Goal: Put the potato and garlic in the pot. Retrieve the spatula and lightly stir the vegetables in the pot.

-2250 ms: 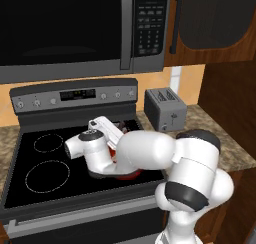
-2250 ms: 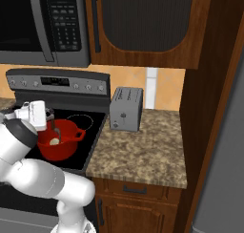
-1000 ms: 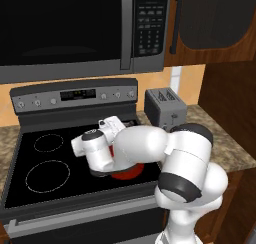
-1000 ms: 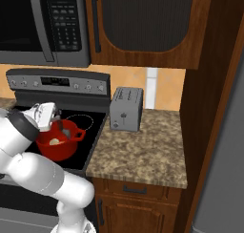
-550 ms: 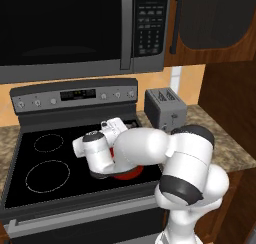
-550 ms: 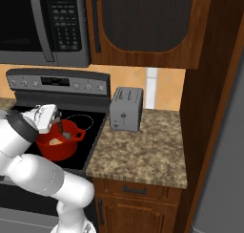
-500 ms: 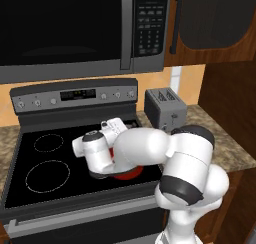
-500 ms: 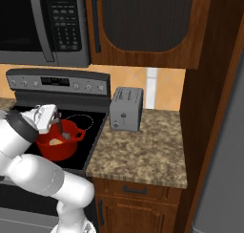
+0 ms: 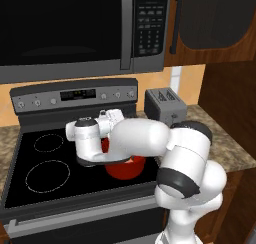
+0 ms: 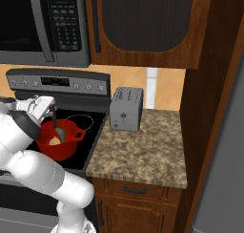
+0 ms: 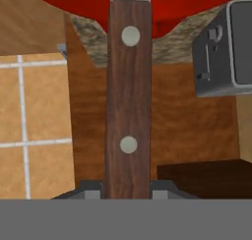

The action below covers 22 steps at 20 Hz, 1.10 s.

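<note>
Since two seconds back the hand has shifted slightly toward the back of the stove and the spatula has turned in the pot; base has not driven. Left base view: forearm lies across the pot (image 9: 125,167), which sits on the stovetop's front right burner, only its red lower wall showing under the arm. Toaster (image 9: 165,104) stands on the surface just right of the stove. Right base view: gripper (image 10: 49,107) above the pot's far rim, closed on the spatula (image 10: 55,124), dark handle running down into the pot's mouth. One tan-yellow piece, likely the potato (image 10: 55,141), lies at the pot bottom beside the spatula head; garlic not made out, maybe hidden behind the tool. Hand view: brown riveted handle fills the middle, clamped between the tips, red pot wall beyond. Judgement: spatula stiff and light, grip high on the handle suits stirring; vegetables small, round, will roll easily; pot looks heavy enough to stay put, so short gentle sweeps should do.
</note>
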Motion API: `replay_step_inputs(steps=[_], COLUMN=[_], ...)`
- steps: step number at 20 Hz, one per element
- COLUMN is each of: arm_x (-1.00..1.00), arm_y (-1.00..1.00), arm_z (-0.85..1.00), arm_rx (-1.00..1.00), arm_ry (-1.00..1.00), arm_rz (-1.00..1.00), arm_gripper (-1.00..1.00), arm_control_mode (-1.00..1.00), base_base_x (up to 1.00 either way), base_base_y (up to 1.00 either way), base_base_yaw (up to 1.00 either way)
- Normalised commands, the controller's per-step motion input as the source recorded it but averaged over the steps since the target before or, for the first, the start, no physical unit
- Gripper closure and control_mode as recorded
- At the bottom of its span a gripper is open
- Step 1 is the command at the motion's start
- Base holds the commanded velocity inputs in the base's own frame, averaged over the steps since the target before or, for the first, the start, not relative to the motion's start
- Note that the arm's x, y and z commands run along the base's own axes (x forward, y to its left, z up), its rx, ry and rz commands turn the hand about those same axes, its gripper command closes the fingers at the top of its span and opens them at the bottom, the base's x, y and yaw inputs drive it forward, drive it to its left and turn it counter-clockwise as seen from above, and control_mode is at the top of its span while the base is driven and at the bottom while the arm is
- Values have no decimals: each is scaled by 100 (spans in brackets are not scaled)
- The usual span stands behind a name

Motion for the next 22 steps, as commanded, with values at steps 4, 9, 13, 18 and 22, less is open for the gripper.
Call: replay_step_inputs(steps=[4,9,13,18,22], arm_x=[3,-16,-30,-34,-33], arm_y=[7,24,12,0,-11], arm_z=[56,7,-7,-7,-28], arm_rx=[0,-2,-1,0,0], arm_ry=[0,-4,-2,-2,-2], arm_rz=[-14,-2,0,0,0], arm_gripper=[100,100,100,100,100], arm_control_mode=[-100,-100,-100,-100,-100], base_base_x=[0,0,0,0,0], base_base_y=[0,0,0,0,0], base_base_yaw=[0,0,0,0,0])
